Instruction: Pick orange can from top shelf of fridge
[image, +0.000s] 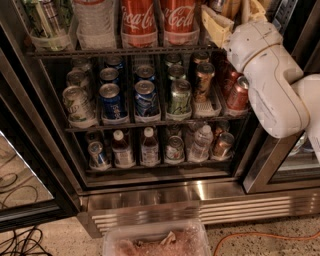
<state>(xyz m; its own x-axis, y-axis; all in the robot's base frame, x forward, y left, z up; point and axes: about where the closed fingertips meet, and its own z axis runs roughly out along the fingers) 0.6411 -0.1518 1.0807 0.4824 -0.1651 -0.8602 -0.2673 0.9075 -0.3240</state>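
Observation:
The fridge (150, 197) stands open in front of me, its top shelf (120, 51) running along the upper edge of the view. On that shelf stand two red Coca-Cola cans (137, 20) and a clear bottle. My gripper (229, 12) is at the right end of the top shelf, on the white arm (270, 75) that comes in from the lower right. A gold-toned sliver (232, 7) at the gripper, cut off by the frame's top edge, may be the orange can; I cannot tell for sure.
The middle rack holds blue Pepsi cans (111, 97), green cans (179, 97) and copper and red cans (238, 94) just left of my arm. Small bottles and cans fill the lowest rack. A clear plastic bin (155, 240) lies on the floor, and the glass door (20, 170) hangs left.

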